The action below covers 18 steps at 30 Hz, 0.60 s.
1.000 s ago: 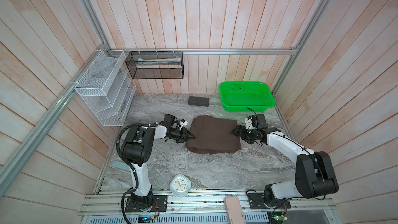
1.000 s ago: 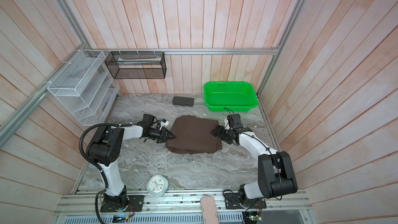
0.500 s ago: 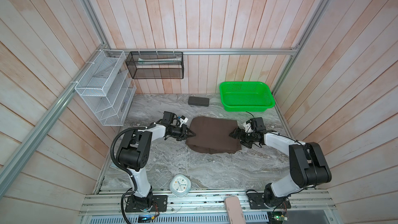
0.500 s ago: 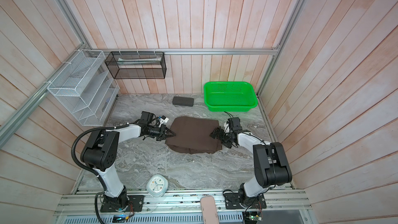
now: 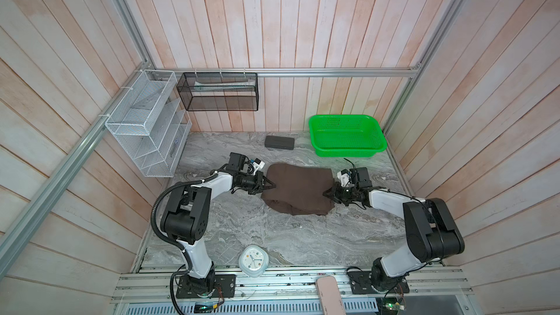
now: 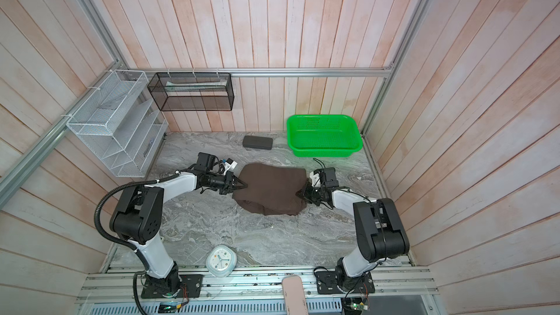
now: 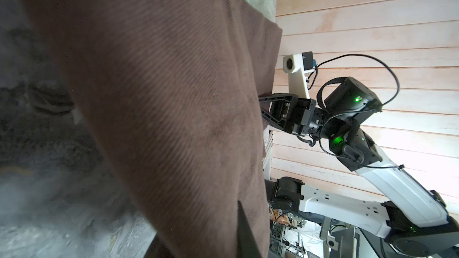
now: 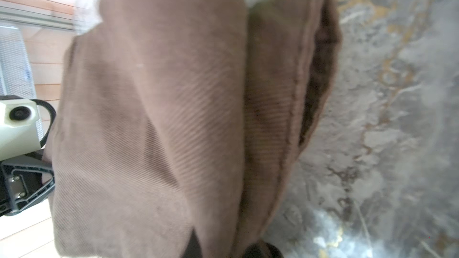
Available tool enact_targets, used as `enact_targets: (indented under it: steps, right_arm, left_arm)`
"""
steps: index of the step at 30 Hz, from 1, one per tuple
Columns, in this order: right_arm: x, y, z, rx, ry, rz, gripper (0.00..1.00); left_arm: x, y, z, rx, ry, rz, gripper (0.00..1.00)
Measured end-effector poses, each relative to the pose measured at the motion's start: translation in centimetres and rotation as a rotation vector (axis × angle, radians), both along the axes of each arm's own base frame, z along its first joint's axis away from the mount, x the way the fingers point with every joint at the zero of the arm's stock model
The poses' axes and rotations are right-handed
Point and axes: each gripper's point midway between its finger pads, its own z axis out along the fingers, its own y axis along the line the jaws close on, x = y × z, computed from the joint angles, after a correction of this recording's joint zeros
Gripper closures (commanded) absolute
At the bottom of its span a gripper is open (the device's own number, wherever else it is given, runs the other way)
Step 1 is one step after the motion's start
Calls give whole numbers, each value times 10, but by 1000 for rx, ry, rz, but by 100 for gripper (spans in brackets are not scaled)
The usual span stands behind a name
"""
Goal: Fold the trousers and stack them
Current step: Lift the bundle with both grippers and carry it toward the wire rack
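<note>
The right gripper [image 5: 328,193], jaws spread a moment ago, is now clamped shut on the right edge of the folded brown trousers [image 5: 298,187]. The left gripper [image 5: 270,185] stays pinched on the left edge. The bundle lies mid marble table [image 5: 303,237], near the green basket [image 5: 348,152]. With both edges held, a two-handed lift looks ready.

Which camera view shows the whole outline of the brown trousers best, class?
A top view: the trousers lie folded with nearly the whole outline in sight, and both top views show this. The wrist views show only close ribbed cloth filling most of the picture, never the full shape.
</note>
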Motion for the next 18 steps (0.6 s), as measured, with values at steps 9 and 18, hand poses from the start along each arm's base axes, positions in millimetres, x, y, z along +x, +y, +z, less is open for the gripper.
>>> enact_targets:
  steps: [9,18]
  right_arm:
    - [23,19,98,37,-189,35,100]
    - [63,63,173,79,-337,104,100]
  left_arm:
    - [14,8,67,19,-162,46,100]
    - [58,76,143,98,-386,232,100]
